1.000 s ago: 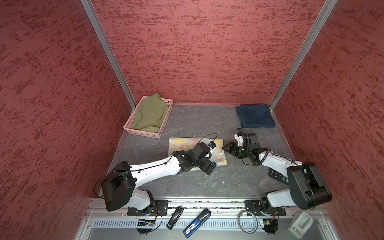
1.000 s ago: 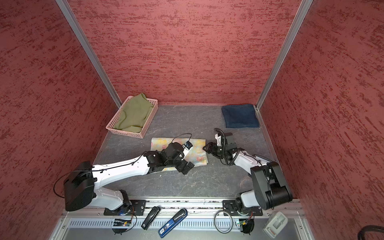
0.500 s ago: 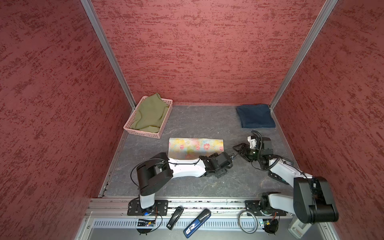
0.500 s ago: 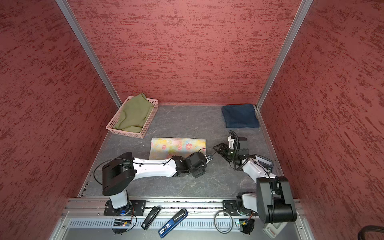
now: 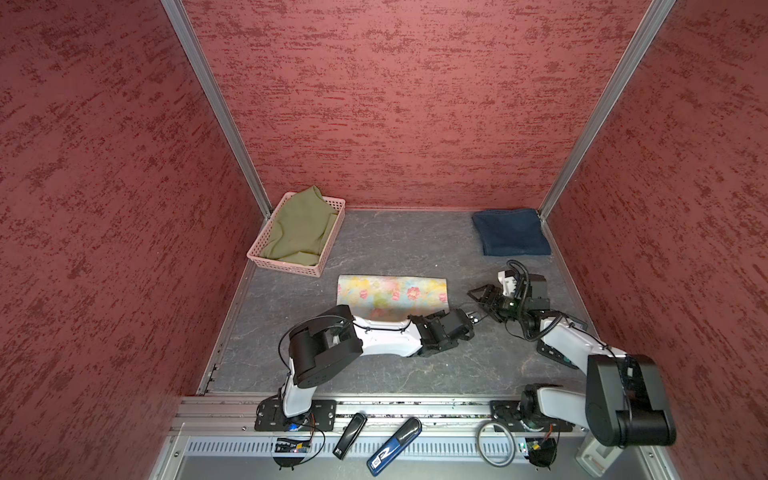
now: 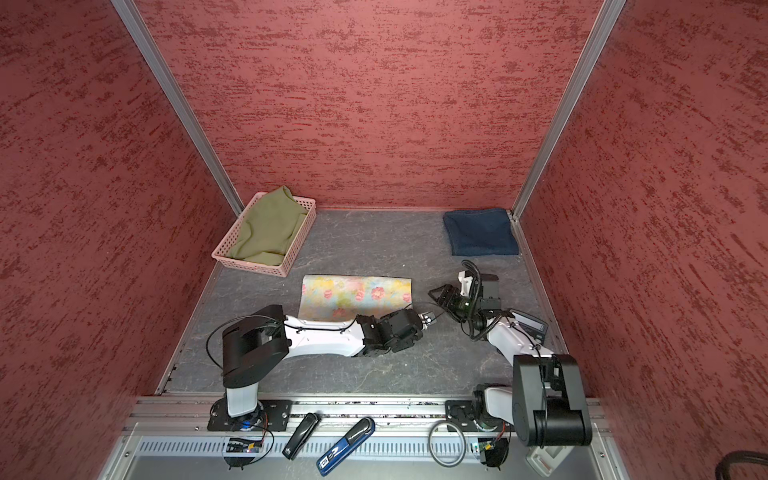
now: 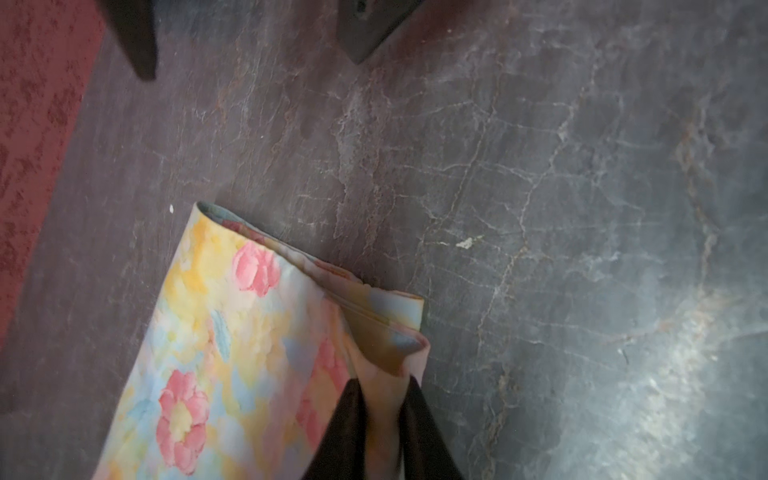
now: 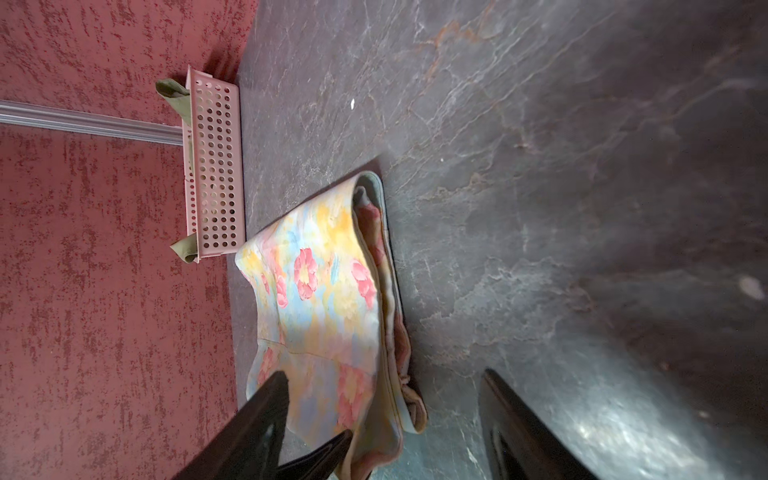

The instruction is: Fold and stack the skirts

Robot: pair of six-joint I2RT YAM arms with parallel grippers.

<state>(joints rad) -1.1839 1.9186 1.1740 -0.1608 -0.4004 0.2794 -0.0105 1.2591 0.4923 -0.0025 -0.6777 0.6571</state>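
The pastel floral skirt (image 5: 390,296) lies folded into a long strip mid-table, seen in both top views. My left gripper (image 5: 473,318) reaches low along its near side and is shut on the skirt's near right corner (image 7: 384,399), cloth bunched between the dark fingers (image 7: 349,432). My right gripper (image 5: 478,297) hovers open just right of that same end; the wrist view shows the skirt's layered end (image 8: 374,332) between its spread fingers (image 8: 266,415). The dark blue denim skirt (image 5: 511,237) lies folded at the back right. The olive skirt (image 5: 299,226) sits crumpled in the basket.
The pink perforated basket (image 5: 286,266) stands at the back left corner against the red wall. A stapler (image 5: 351,430), a blue tool (image 5: 395,444) and a cable ring (image 5: 494,442) lie on the front rail, off the table.
My left gripper slid off the top of the floral skirt to its near right corner and closed on it. The right arm drew back to the right, staying open.
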